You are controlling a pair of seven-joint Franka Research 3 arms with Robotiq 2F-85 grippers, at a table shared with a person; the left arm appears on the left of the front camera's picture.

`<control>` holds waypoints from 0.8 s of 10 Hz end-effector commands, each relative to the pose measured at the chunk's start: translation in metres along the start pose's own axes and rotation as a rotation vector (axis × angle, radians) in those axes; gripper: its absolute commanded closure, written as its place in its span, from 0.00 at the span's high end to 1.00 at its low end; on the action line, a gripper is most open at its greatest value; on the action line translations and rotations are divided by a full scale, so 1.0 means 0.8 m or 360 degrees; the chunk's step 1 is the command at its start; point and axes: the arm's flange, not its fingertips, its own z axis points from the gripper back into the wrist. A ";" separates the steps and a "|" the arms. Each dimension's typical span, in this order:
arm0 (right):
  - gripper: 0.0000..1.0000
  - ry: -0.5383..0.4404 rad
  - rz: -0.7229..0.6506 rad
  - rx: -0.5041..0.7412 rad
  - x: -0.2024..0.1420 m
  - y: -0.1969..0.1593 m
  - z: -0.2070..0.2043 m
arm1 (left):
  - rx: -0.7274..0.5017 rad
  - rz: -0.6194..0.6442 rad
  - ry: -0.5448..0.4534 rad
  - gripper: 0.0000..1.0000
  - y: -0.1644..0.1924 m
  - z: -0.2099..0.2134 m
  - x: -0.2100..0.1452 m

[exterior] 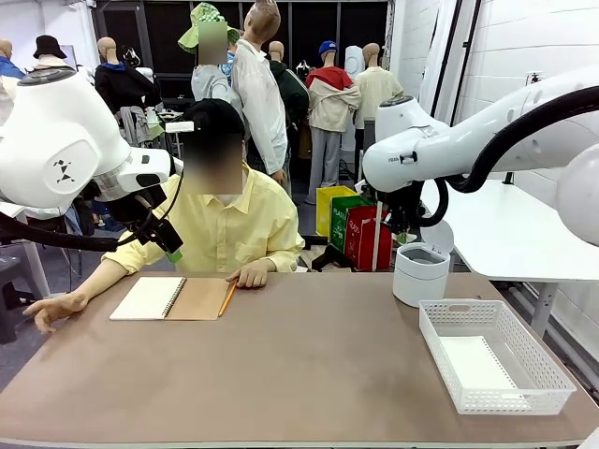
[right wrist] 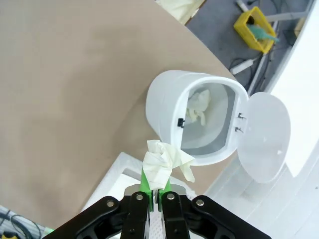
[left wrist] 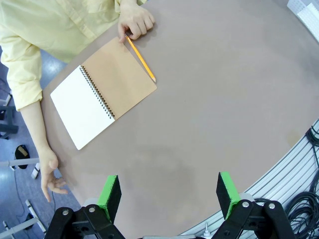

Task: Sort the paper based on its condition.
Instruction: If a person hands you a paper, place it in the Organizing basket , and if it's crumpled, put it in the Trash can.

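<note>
My right gripper (right wrist: pixel 155 186) is shut on a crumpled white paper ball (right wrist: pixel 164 164), held just above the rim of a white bin (right wrist: pixel 167 107). The bin's lid (right wrist: pixel 269 137) stands open, and another crumpled paper (right wrist: pixel 198 107) lies inside. In the front view the right gripper (exterior: pixel 406 234) hangs over the bin (exterior: pixel 420 276). A flat white sheet (exterior: pixel 475 363) lies in the white mesh basket (exterior: pixel 524 398). My left gripper (left wrist: pixel 169 196) is open with nothing between its green pads, high above the bare table; in the front view it (exterior: pixel 168 245) hovers near the person's shoulder.
A spiral notebook (exterior: pixel 170 298) lies open at the far left with a tan cover (left wrist: pixel 122 79) and a pencil (left wrist: pixel 141 59) beside it. The person in a yellow shirt rests one hand (exterior: pixel 251 274) by the pencil and the other (exterior: pixel 51 310) at the table's left edge.
</note>
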 end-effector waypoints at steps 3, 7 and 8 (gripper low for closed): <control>0.00 0.0053 -0.0177 -0.0104 0.018 -0.035 -0.036 | -0.0004 0.0000 -0.0003 1.00 0.001 0.001 0.000; 0.00 0.0132 -0.0231 -0.0188 0.035 -0.069 -0.054 | -0.0004 0.0000 -0.0003 1.00 0.001 0.001 0.000; 0.00 0.0147 -0.0225 -0.0188 0.040 -0.072 -0.060 | -0.0004 0.0000 -0.0003 1.00 0.001 0.001 0.000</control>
